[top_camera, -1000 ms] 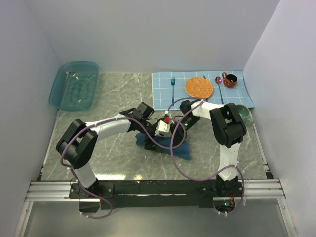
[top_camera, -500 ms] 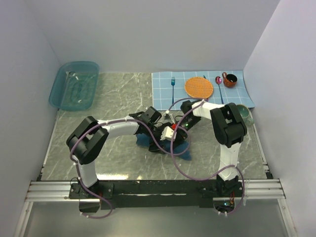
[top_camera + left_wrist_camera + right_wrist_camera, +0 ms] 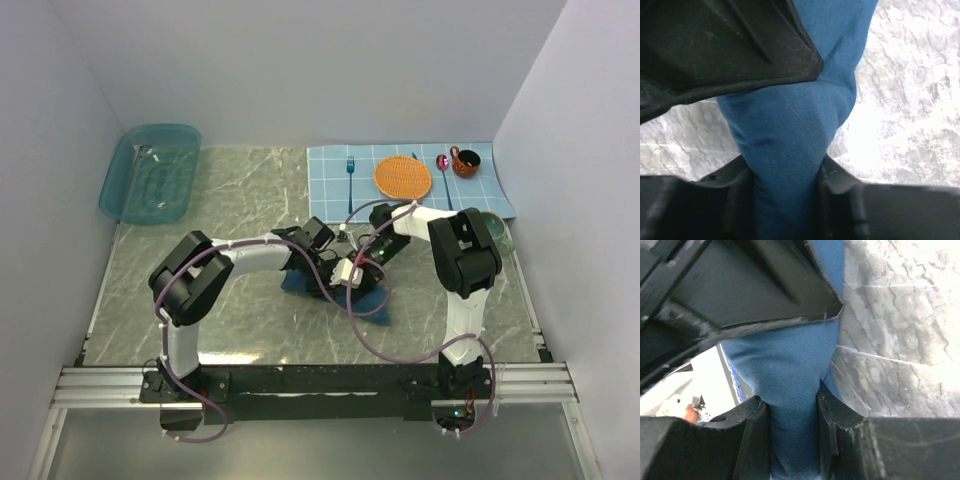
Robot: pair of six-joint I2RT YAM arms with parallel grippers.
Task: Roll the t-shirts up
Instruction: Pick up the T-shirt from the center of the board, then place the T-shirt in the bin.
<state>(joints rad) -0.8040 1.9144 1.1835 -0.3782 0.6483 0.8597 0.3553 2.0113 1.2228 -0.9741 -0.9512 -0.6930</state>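
From overhead I see both arms reaching in to one spot mid-table. The left gripper (image 3: 335,275) and right gripper (image 3: 368,262) sit almost against each other over a bunched dark blue t-shirt (image 3: 374,305). Cloth pokes out only on the outer side of each gripper and nearer me from the right one. That view hides the jaws under wrists and cables, so it tells me nothing about the grip.

The wrist cameras fill that in. On the left one, a thick fold of blue fabric is squeezed between the two black fingers (image 3: 837,187) and spreads out beyond them, so the left gripper is clamped on the t-shirt. The right wrist shows the same, with cloth pinched tight between its fingers (image 3: 752,432). In each, a black shape crowds the upper left just past the fingertips; I can't tell what part it is.

The table (image 3: 230,190) is grey-green marbled, boxed in by plain pale walls (image 3: 300,70). Far out beyond and left of the left gripper sits a translucent blue tub (image 3: 150,172). Beyond the right gripper lies a checked blue placemat (image 3: 335,190) carrying a fork (image 3: 351,170), an orange plate (image 3: 403,177), a spoon (image 3: 443,170) and a brown cup (image 3: 465,161).
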